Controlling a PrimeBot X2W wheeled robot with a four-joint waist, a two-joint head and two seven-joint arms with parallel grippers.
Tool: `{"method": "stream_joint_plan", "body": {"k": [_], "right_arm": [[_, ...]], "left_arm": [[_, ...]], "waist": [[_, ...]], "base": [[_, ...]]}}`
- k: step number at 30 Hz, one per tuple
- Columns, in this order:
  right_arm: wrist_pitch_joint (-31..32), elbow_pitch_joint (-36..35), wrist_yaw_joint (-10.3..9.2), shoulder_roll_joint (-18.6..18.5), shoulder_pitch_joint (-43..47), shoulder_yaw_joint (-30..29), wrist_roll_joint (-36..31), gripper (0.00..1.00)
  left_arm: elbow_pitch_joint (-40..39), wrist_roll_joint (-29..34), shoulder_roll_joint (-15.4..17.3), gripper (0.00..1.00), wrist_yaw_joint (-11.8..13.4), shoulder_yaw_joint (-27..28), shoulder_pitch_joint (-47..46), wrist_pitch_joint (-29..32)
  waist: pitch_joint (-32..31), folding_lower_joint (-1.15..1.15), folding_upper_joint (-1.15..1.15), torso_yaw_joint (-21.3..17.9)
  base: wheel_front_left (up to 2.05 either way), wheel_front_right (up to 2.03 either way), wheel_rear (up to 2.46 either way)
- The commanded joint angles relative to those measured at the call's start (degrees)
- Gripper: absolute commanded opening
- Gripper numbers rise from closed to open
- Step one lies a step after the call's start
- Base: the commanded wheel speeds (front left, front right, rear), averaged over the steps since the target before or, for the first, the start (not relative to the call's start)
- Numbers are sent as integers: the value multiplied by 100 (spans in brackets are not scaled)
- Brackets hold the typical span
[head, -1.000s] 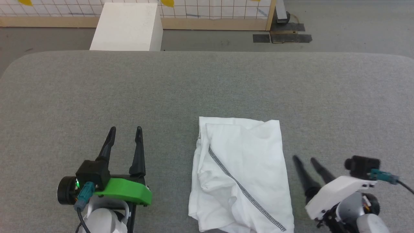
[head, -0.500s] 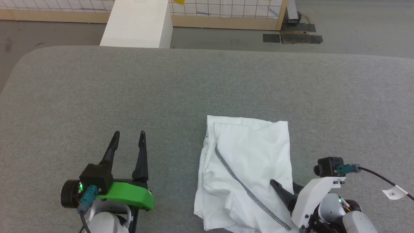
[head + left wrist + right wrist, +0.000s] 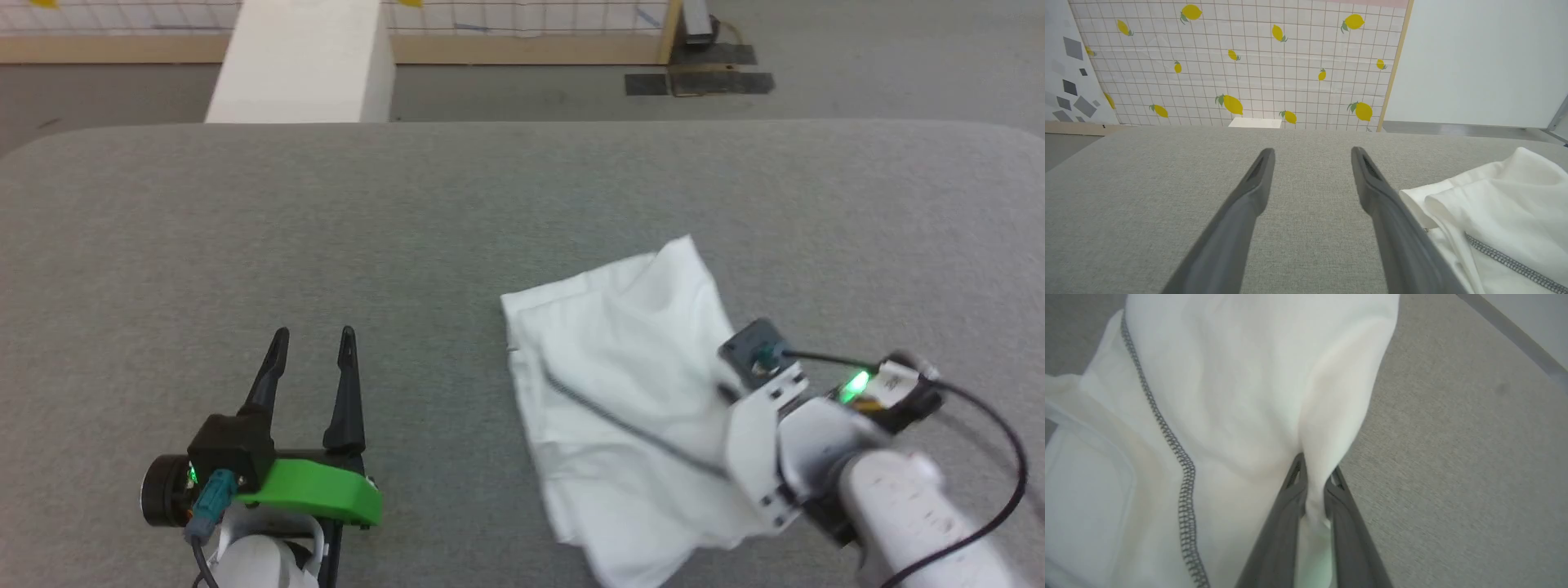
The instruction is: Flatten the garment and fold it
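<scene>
White cotton, roughly folded: your right gripper [image 3: 1316, 463] has just clamped onto a ridge of the garment [image 3: 629, 367] at its right edge, where a second ago its fingers stood spread beside the cloth. That side now rises in a peak, and the folded garment is being turned. It lies right of centre on the grey table [image 3: 408, 212], near side, long axis near-to-far with the far end leaning left. Your left gripper [image 3: 314, 331] waits spread wide, well apart to its left.
</scene>
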Motion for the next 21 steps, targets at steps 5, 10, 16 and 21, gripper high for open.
{"method": "stream_joint_plan", "body": {"k": [5,10,16,21], "right_arm": [[166,-36,-12,-1251,-959,554,8,0],[102,260,-12,-1909,-1564,453,94,0],[-270,1031,-12,-2210,-2029,-28,-61,0],[-717,1712,-12,-2172,-2329,-621,-291,0]], "left_arm": [[-150,92,-28,100,50,15,-168,-25],[-241,193,-7,100,28,6,-466,-25],[-296,328,110,100,1,9,-846,-25],[-241,431,280,100,-58,-40,-1174,-25]], "waist": [[462,0,0,-722],[892,0,0,-1166],[1409,0,0,-1601],[1756,0,0,-1775]], "base": [[0,0,0],[0,0,0],[0,0,0],[0,0,0]]}}
